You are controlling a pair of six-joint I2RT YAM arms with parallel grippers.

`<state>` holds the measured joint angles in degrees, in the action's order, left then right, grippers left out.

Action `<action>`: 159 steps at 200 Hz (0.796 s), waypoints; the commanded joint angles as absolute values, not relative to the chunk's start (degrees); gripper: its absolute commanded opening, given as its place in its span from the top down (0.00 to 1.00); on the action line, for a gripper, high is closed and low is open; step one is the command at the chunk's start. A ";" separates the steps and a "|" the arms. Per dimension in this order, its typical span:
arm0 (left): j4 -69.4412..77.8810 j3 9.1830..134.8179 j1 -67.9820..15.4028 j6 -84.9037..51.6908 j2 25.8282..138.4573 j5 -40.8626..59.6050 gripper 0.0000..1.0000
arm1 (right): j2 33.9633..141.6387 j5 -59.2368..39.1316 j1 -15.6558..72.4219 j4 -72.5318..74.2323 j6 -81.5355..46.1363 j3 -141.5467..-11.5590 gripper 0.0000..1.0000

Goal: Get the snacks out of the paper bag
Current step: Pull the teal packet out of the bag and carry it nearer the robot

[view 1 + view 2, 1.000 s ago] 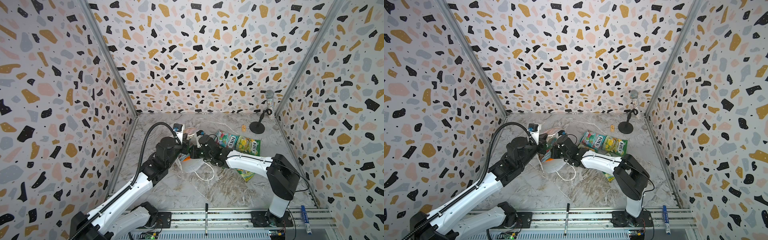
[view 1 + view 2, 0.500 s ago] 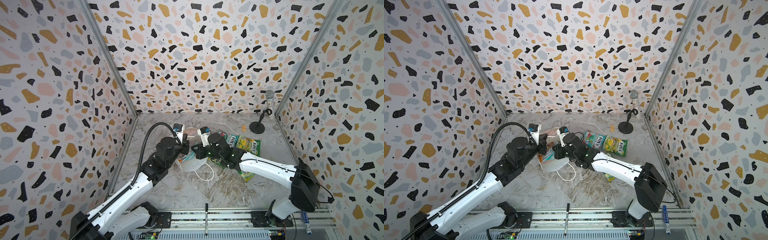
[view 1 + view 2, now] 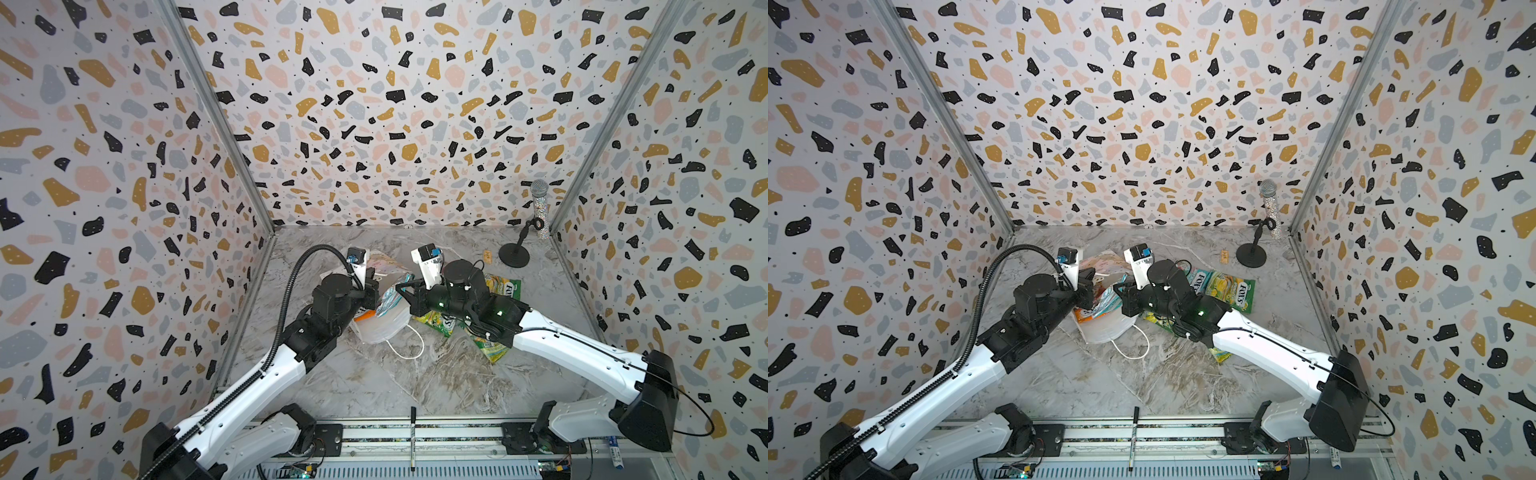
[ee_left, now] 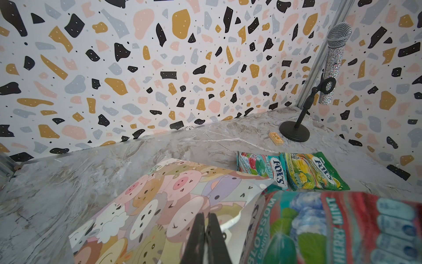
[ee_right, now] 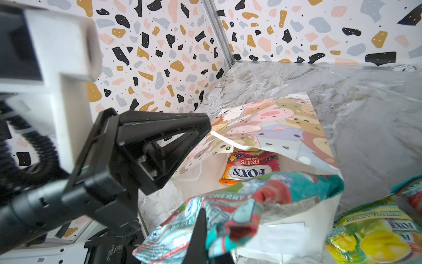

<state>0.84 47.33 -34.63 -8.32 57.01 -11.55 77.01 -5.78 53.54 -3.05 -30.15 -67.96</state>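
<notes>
The paper bag (image 3: 384, 330) (image 3: 1105, 330) lies on its side with the cartoon face (image 4: 159, 201) (image 5: 274, 118) up. My left gripper (image 3: 372, 286) (image 3: 1090, 286) (image 4: 206, 216) is shut on the white cord handle of that face and holds the mouth up. At the mouth, my right gripper (image 3: 402, 291) (image 3: 1121, 293) (image 5: 205, 214) is shut on a crumpled teal-red snack packet (image 3: 388, 300) (image 4: 331, 228) (image 5: 230, 205), which hangs partly outside. An orange-pink packet (image 5: 250, 166) lies inside the bag. Outside lie another teal-red packet (image 4: 262, 166) and green-yellow packets (image 4: 317, 171) (image 3: 490, 349) (image 5: 376, 235).
A microphone on a round black stand (image 3: 515, 257) (image 4: 294, 132) occupies the back right corner, with a small wooden block (image 3: 488, 255) (image 4: 276, 138) beside it. The bag's other white cord handle (image 3: 409, 349) trails toward the front. A black pen (image 3: 413, 436) lies on the front rail.
My right gripper has risen at the bag's mouth, bringing the teal-red packet with it, and its arm has swung outward. The left arm has stayed put.
</notes>
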 commanded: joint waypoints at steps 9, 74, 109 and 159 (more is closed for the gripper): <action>2.15 47.54 -34.64 -7.93 57.16 -12.47 1.00 | 71.53 -5.20 53.25 -4.18 -27.27 -69.80 1.00; 2.11 47.69 -34.72 -7.94 56.87 -12.15 1.00 | 64.15 -2.89 48.10 -12.36 -27.77 -66.77 1.00; 2.01 47.75 -34.63 -7.99 56.88 -11.99 1.00 | 57.93 -4.43 42.63 -16.40 -28.35 -61.98 1.00; 2.02 47.81 -34.63 -7.95 56.94 -11.74 1.00 | 51.78 -12.26 35.84 -20.42 -28.52 -55.01 1.00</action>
<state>0.47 47.33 -34.63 -8.32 57.04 -11.49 54.63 -7.64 37.43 -19.22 -28.49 -56.45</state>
